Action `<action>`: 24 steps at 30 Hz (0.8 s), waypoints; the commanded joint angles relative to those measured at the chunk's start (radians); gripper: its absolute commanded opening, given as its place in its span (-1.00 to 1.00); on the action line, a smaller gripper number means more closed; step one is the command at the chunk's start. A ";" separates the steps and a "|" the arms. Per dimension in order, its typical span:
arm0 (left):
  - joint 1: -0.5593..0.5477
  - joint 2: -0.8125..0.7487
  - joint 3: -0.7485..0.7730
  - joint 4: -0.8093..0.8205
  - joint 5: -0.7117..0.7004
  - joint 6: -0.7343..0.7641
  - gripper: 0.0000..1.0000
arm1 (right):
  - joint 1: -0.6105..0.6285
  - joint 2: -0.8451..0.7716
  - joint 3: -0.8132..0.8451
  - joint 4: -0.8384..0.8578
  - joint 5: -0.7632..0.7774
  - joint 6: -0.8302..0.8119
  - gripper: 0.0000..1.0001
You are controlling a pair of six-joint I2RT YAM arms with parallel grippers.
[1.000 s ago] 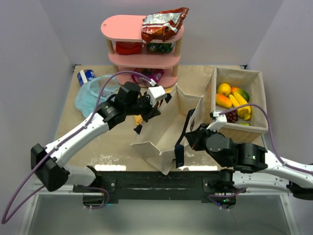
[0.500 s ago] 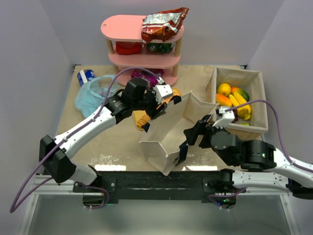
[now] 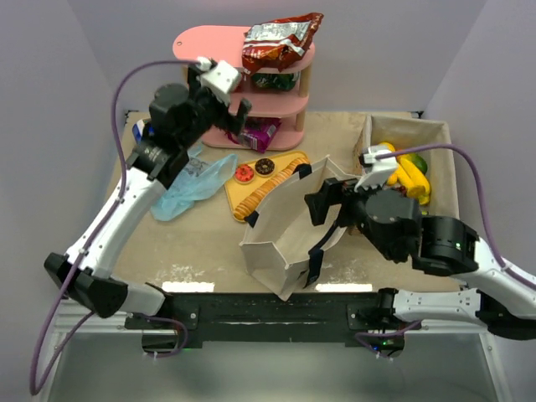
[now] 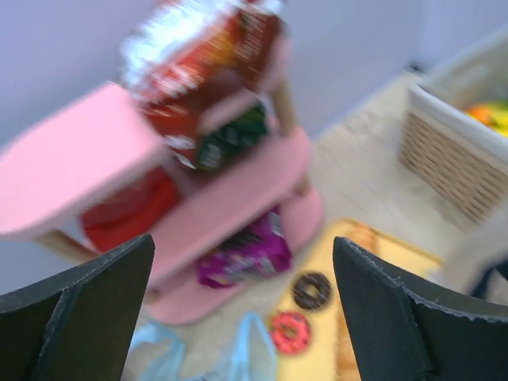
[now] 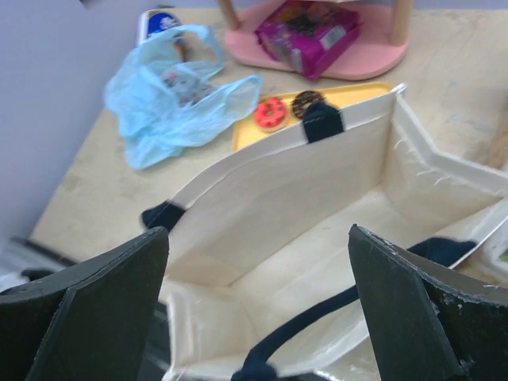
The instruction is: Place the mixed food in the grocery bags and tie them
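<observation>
A light-blue grocery bag [image 3: 188,184] [image 5: 175,103] lies crumpled and flat on the table's left side. The shiny crisp bag [image 3: 280,38] [image 4: 202,63] rests on top of the pink shelf [image 3: 209,46]. A purple snack packet [image 3: 258,132] [image 4: 246,254] sits on its lowest tier. A chocolate doughnut [image 3: 265,166] [image 4: 311,290] lies on a yellow tray [image 3: 289,161]. Bananas [image 3: 410,176] lie in the wicker basket [image 3: 444,167]. My left gripper [image 3: 224,99] [image 4: 244,238] hovers open and empty beside the shelf. My right gripper [image 3: 322,199] [image 5: 258,230] hangs open and empty over a cream tote.
The cream tote [image 3: 293,230] [image 5: 278,206] with dark handles stands open at centre front. A red doughnut [image 3: 244,173] and a sliced loaf [image 3: 268,188] share the yellow tray. A blue-and-white can [image 5: 163,20] stands at the back left behind the plastic bag.
Both grippers have opened and let go of the tote. The left arm rose and swung back towards the pink shelf. The right gripper lifted slightly; the tote now stands open.
</observation>
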 commanded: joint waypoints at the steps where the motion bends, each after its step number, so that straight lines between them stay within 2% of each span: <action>1: 0.073 0.197 0.251 0.112 -0.023 -0.027 1.00 | -0.201 0.047 0.034 0.096 -0.234 -0.164 0.97; 2: 0.083 0.229 0.286 0.111 0.001 -0.022 1.00 | -0.251 0.056 0.031 0.107 -0.247 -0.176 0.97; 7: 0.168 0.401 0.501 0.085 0.268 0.022 1.00 | -0.302 0.092 0.028 0.135 -0.292 -0.224 0.97; 11: 0.240 0.525 0.653 0.037 0.452 0.024 1.00 | -0.338 0.127 0.048 0.138 -0.390 -0.251 0.97; 17: 0.250 0.610 0.707 0.050 0.537 0.038 0.96 | -0.345 0.136 0.022 0.148 -0.424 -0.241 0.97; 22: 0.250 0.670 0.713 0.105 0.555 -0.022 0.88 | -0.344 0.115 -0.008 0.155 -0.433 -0.213 0.98; 23: 0.250 0.682 0.712 0.137 0.558 -0.036 0.84 | -0.345 0.109 -0.011 0.153 -0.433 -0.212 0.97; 24: 0.250 0.688 0.709 0.157 0.561 -0.063 0.71 | -0.345 0.106 -0.014 0.150 -0.433 -0.207 0.97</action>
